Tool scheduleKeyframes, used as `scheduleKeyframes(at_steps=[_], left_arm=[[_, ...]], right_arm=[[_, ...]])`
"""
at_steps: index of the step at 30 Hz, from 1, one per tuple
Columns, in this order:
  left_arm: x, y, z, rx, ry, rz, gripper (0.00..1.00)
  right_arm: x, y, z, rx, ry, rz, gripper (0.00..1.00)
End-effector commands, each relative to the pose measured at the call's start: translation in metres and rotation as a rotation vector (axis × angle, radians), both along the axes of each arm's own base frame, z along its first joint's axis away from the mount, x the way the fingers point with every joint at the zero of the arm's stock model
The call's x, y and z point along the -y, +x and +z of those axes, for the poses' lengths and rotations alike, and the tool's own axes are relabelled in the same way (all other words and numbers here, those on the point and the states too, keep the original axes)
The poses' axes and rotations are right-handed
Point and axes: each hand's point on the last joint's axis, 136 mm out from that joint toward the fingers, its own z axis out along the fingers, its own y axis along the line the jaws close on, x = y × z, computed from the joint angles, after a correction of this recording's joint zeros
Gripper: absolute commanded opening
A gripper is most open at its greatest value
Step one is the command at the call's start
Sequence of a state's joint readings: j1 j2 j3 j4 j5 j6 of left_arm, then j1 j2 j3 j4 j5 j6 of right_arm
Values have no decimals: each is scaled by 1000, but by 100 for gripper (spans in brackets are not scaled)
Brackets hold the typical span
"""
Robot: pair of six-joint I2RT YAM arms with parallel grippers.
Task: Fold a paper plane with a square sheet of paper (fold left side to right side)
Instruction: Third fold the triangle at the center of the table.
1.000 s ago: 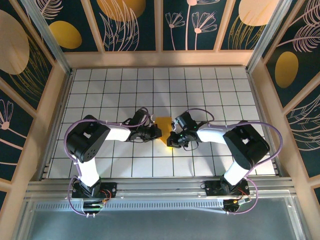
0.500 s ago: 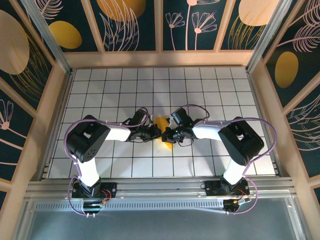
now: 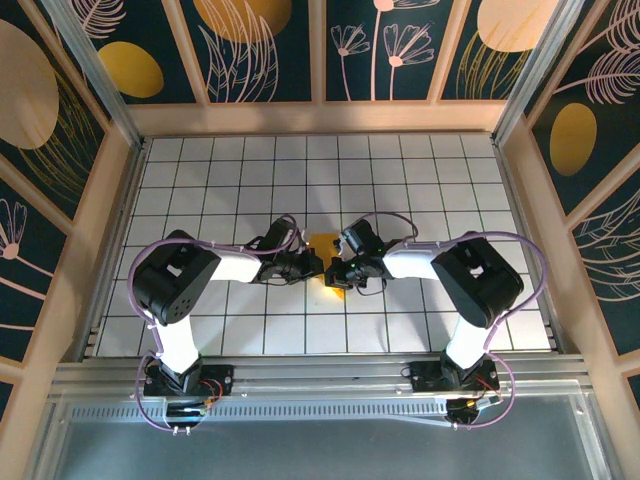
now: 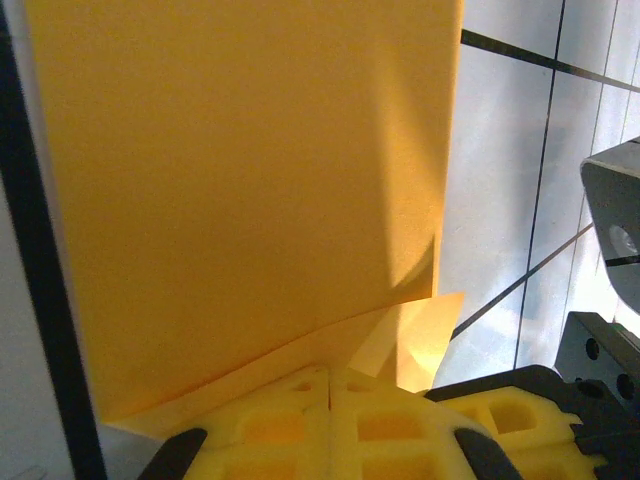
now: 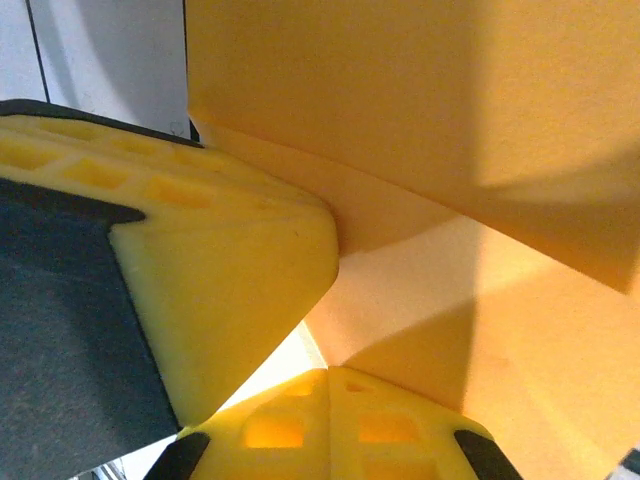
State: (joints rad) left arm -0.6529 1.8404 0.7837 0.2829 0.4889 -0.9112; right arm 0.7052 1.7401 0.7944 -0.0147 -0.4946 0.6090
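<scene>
The square sheet of paper (image 4: 250, 180) lies partly folded on the counter (image 3: 400, 180) between the arms. The left claw (image 3: 316, 266) and right claw (image 3: 340, 274) are both closed, tips at its folded edge. The fold looks under way; next the crease likely needs pressing flat.

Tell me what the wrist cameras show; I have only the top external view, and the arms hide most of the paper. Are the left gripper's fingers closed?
Observer: Yes, the left gripper is shut, its tips at the edge of the square sheet of paper.
Operator: Is the sheet flat?
Observer: No, a folded flap lies over a lower layer, its slanted edge near those tips.
Operator: And the right gripper?
Observer: Shut too, tips against a crease.
</scene>
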Motion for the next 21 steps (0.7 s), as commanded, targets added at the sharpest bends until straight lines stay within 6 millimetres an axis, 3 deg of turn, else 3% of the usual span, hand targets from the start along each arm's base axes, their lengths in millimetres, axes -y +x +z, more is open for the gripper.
scheduleKeyframes(at_steps=[1, 17, 21], left_arm=[[-18, -8, -27, -62, 107, 30, 0], [-18, -6, -26, -54, 113, 31, 0], [-11, -1, -15, -39, 76, 28, 0]], right_arm=[[26, -23, -23, -63, -117, -10, 0], [49, -47, -12, -91, -130, -17, 0], [49, -41, 7, -46, -112, -5, 0]])
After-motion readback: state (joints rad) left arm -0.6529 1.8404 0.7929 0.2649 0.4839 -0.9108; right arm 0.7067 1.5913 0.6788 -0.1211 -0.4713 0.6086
